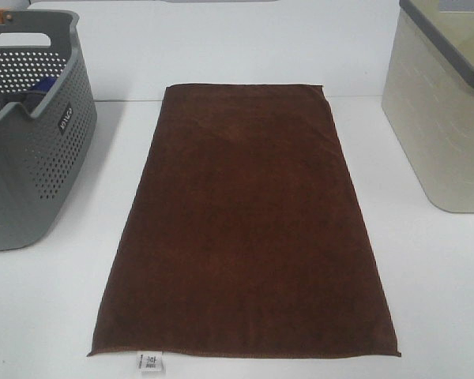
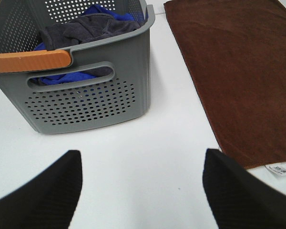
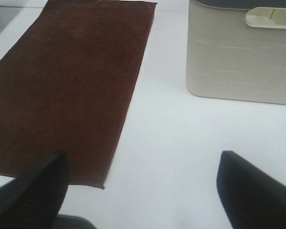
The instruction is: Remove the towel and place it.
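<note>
Towel [image 1: 245, 225] flat on counter [image 1: 426, 300], frame centre | grey basket [image 1: 31, 126] upper left, cream bin [image 1: 442, 118] upper right | left hand [image 2: 142, 191] open, empty | right hand [image 3: 143, 191] open, empty

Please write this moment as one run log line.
towel: flat on table | left pincer: open, empty | right pincer: open, empty

High camera looked down on my table [image 1: 426, 300] from front. Left wrist camera faced grey basket [image 2: 86, 102]; right faced cream bin [image 3: 238, 67]. All shared towel [image 1: 249, 229].
</note>
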